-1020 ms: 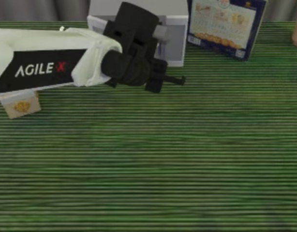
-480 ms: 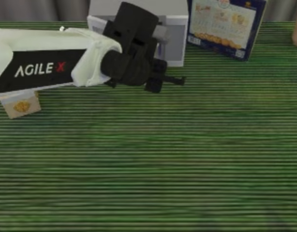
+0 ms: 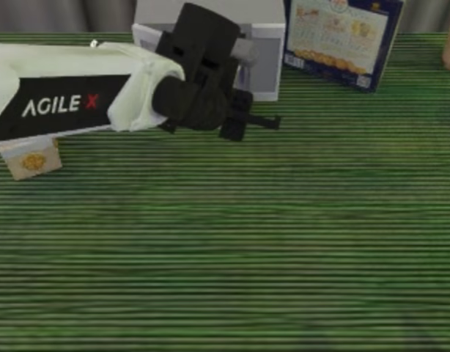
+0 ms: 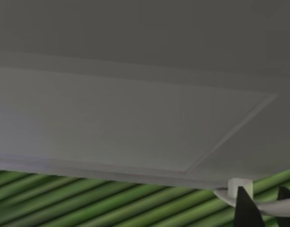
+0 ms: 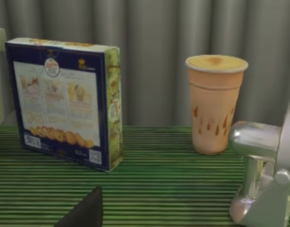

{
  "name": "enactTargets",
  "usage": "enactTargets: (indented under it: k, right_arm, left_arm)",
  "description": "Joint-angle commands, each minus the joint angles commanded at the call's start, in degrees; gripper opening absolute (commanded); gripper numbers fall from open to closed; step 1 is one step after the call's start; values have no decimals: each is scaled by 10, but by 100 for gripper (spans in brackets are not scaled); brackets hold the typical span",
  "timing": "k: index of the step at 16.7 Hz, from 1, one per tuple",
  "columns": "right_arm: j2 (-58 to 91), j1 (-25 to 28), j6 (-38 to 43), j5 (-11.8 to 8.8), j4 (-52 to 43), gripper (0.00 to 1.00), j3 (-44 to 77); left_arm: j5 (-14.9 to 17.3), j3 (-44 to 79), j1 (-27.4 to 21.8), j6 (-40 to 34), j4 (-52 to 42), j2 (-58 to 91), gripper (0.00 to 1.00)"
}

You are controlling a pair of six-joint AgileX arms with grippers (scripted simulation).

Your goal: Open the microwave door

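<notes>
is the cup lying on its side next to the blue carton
No, the cup stands upright on the table, apart from the carton.

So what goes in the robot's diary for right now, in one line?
left gripper: at microwave door handle | door: looks shut | right arm: out of top view

— How many of each stand near the microwave [image 3: 263,44]?
— One microwave. Beside it, one blue printed carton [image 5: 69,101]. Past the carton, one orange cup [image 5: 215,104] and one silver appliance [image 5: 263,182].
— Anything else?
— One small beige box [image 3: 31,158] left of the microwave. One robot arm [image 3: 71,92] reaches in front of it.
</notes>
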Motion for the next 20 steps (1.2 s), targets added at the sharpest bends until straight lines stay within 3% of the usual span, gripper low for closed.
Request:
enactTargets:
  k: [11, 20]
  right_arm:
    - [0, 0, 0, 0, 0, 100, 0]
    - [0, 0, 0, 0, 0, 100, 0]
  left_arm:
    - [25, -24, 9, 29, 10, -16, 0]
    - [25, -24, 9, 29, 10, -16, 0]
